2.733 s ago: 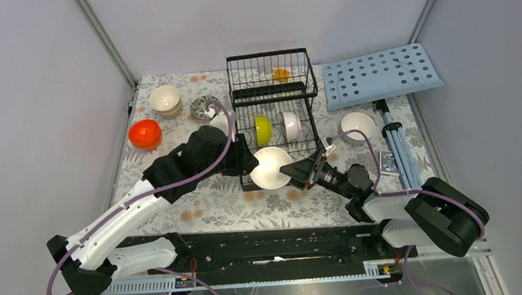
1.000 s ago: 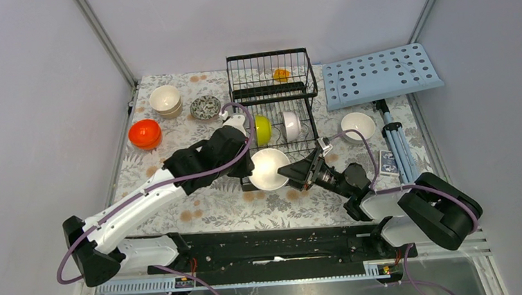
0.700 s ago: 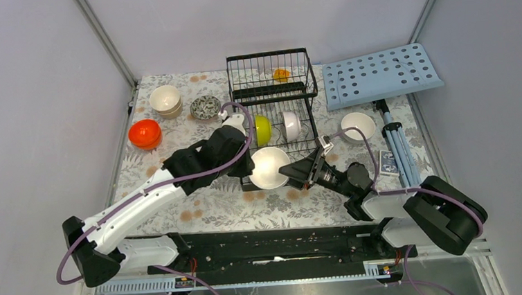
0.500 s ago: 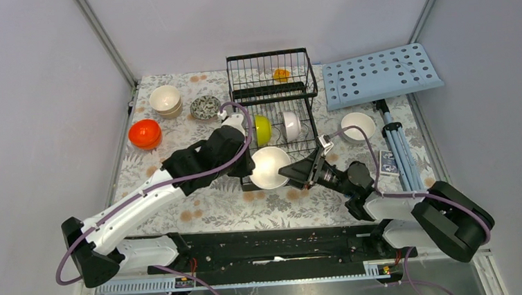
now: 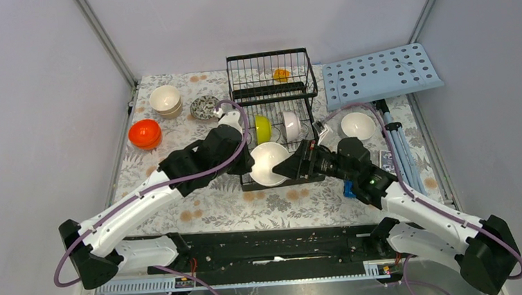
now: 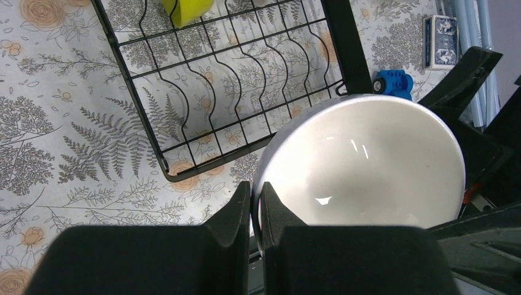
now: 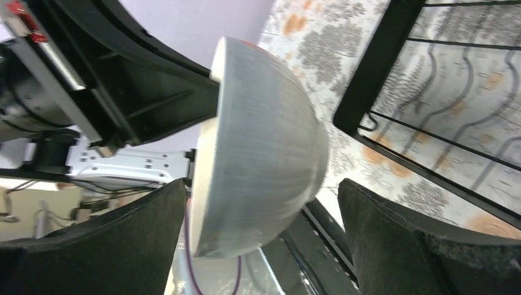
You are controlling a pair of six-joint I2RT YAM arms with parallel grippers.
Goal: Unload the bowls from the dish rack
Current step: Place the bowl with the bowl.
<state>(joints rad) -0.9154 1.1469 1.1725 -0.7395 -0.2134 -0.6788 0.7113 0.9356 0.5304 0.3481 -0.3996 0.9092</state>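
Note:
My left gripper (image 5: 249,163) is shut on the rim of a large white bowl (image 5: 269,165), held tilted above the front edge of the black dish rack (image 5: 306,92); the pinch shows in the left wrist view (image 6: 255,200). My right gripper (image 5: 297,166) is open, its fingers (image 7: 393,246) spread either side of that bowl (image 7: 261,147), not closed on it. A yellow-green bowl (image 5: 262,128) and a white bowl (image 5: 291,125) stand in the rack's tines. A small orange thing (image 5: 281,74) sits in the raised basket.
On the table left of the rack are stacked cream bowls (image 5: 165,101), orange bowls (image 5: 144,133) and a patterned bowl (image 5: 204,107). A white bowl (image 5: 357,125) sits right of the rack. A light-blue perforated board (image 5: 380,74), a tripod (image 5: 398,145), a blue block (image 6: 393,82) and a card box (image 6: 440,41) lie right.
My right gripper has turned in place, its open fingers closing in around the far side of the white bowl. My left gripper has closed on the bowl.

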